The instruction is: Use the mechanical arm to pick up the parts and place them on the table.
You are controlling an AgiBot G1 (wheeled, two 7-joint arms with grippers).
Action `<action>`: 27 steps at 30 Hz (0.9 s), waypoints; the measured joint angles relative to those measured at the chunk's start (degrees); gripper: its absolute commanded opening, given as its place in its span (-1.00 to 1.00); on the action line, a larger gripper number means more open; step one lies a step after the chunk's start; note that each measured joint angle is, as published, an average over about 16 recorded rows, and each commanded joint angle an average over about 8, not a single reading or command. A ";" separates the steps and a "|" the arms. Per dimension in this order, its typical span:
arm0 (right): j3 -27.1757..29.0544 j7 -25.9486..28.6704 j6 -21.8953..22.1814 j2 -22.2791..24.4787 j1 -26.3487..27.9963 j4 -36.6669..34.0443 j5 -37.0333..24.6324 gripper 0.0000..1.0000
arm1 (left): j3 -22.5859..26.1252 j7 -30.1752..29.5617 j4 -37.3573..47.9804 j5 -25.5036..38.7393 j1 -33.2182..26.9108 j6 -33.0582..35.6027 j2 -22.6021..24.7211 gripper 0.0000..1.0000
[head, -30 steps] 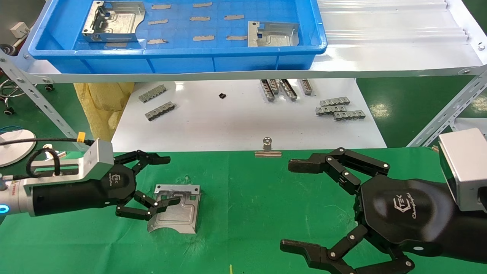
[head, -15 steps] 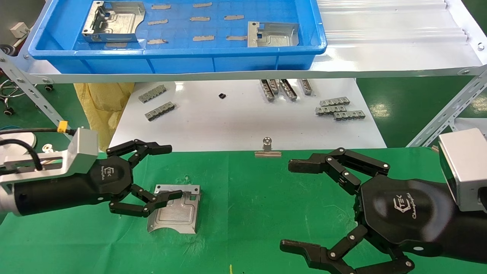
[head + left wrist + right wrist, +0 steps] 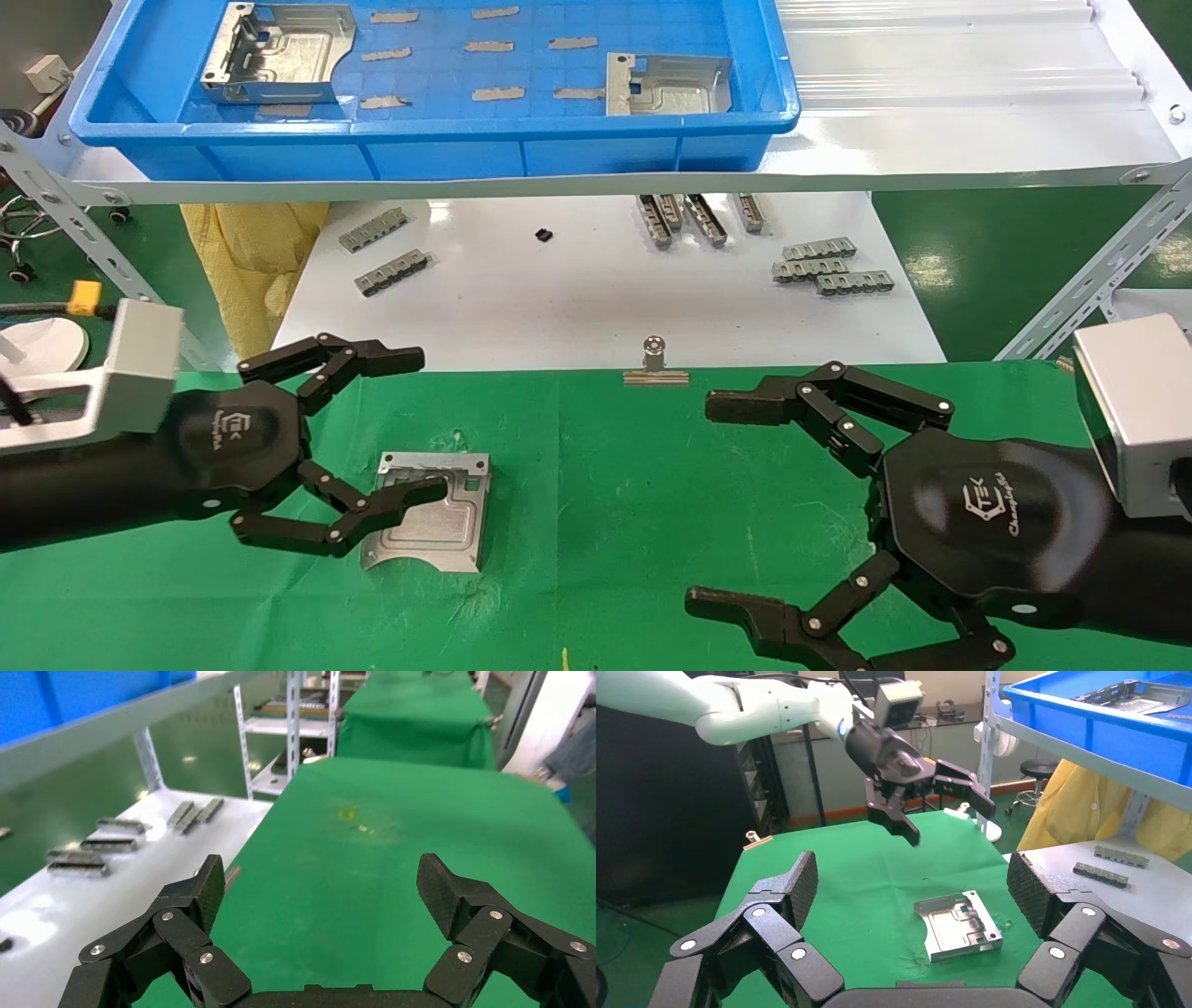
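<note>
My left claw [image 3: 410, 424], fingers apart, hovers over the plate [image 3: 430, 513] on the bench [image 3: 605, 503]; next, back to the left side of the bench.

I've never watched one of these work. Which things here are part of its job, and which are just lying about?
Job:
- left gripper, open, raised above the table
- placed part
- two parts in blue tray
- green table

Lying about:
- grey ridged strips
- white board
- binder clip
- right gripper, idle
</note>
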 measured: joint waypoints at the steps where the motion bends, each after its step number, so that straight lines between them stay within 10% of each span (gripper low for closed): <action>1: 0.00 0.00 0.00 0.00 0.00 0.00 0.00 1.00 | -0.38 -0.71 -1.18 -0.38 0.51 -0.10 -0.33 1.00; 27: -0.01 -0.01 0.01 0.01 -0.01 -0.01 0.01 1.00 | -8.32 -15.11 -25.44 -8.30 11.03 -2.25 -7.21 1.00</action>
